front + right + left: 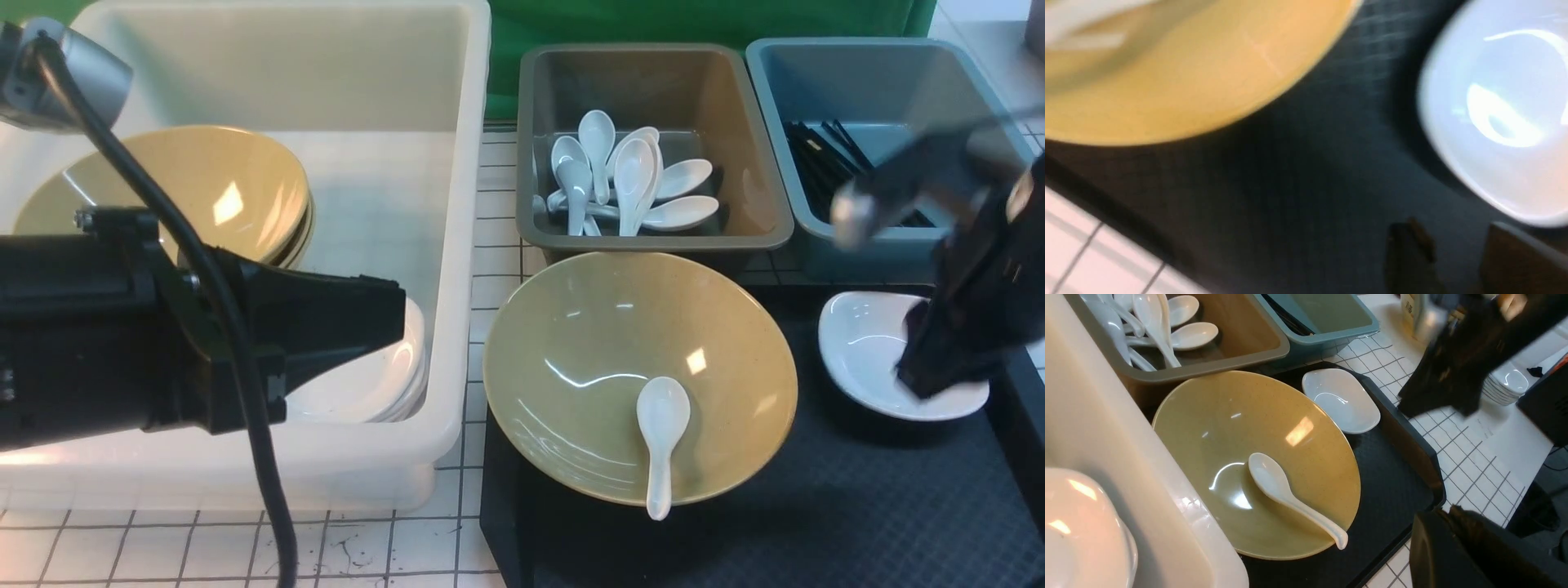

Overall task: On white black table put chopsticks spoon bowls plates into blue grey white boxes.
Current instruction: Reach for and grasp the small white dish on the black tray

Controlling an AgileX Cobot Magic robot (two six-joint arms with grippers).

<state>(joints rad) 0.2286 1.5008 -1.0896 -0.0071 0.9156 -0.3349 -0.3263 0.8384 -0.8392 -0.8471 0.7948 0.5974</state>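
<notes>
The black tray is showing a wide stretch of bare, finely textured surface across its near right part, with a raised lip running along its right side. On it a wide, glossy olive-tan bowl is sitting with its far rim just beside the grey bin. Its left rim is lying near the wall of the white tub, leaving only a narrow strip of gridded table between them. A smooth white spoon is lying scoop-up in the bowl, its handle poking past the near rim.

To the right, apart from the bowl, a small glossy rounded-square plate is resting on the tray. The right gripper is hanging, blurred, over the plate's right edge. Its fingers are standing spread, with tray showing between them.

The left gripper is hovering over the tub with its jaws pressed together, above the stacked plates. The stacked bowls are sitting at the tub's far left. More spoons are lying heaped in the grey bin, and thin black chopsticks are lying in the blue bin.
</notes>
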